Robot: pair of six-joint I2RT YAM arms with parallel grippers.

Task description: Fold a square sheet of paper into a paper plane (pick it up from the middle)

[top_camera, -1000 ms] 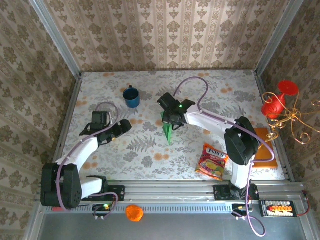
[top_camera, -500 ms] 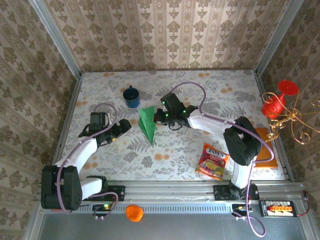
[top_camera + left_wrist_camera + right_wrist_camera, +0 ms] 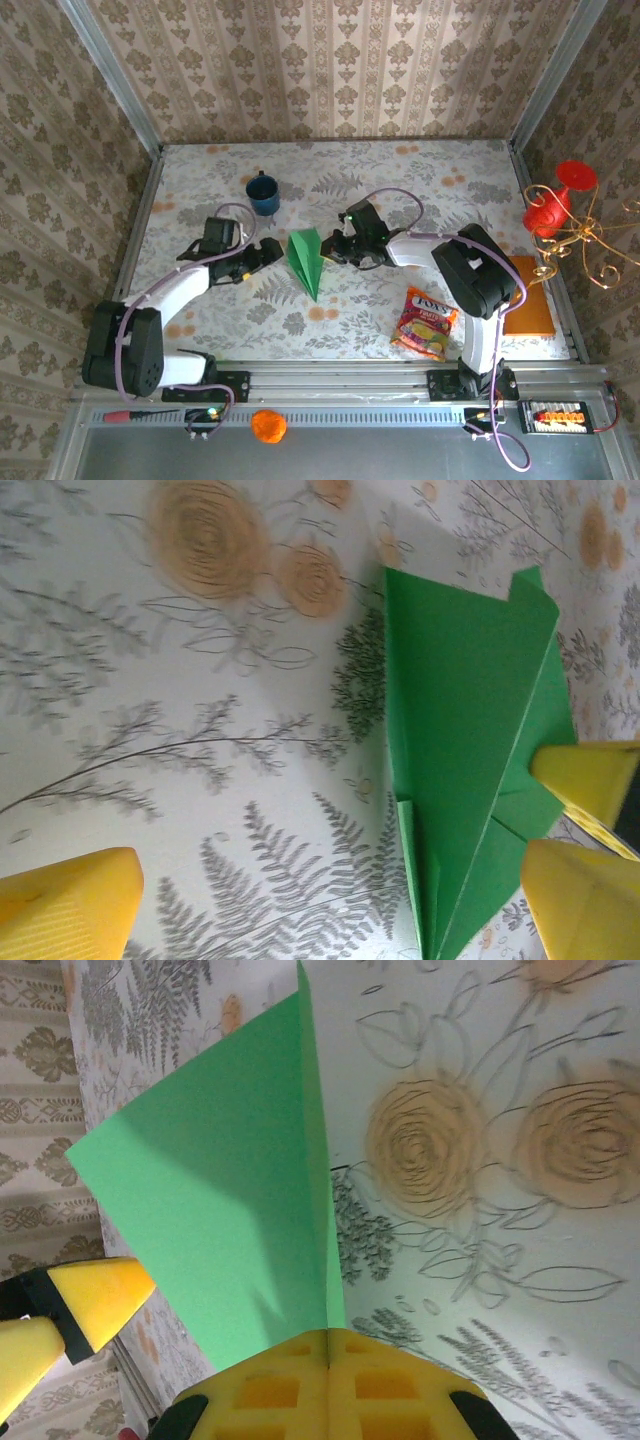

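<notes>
top external, right tool [image 3: 332, 247] clamped on paper plane [image 3: 304, 263], now lower, left tool [image 3: 265, 254] apart, moved closer

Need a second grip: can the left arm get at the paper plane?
Probably yes: the left gripper is open beside the paper plane, nothing between; the right gripper pinches its other side.

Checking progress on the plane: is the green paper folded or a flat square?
Folded. The green paper forms a narrow pointed dart with layered flaps; the right fingers pinch its crease.
</notes>
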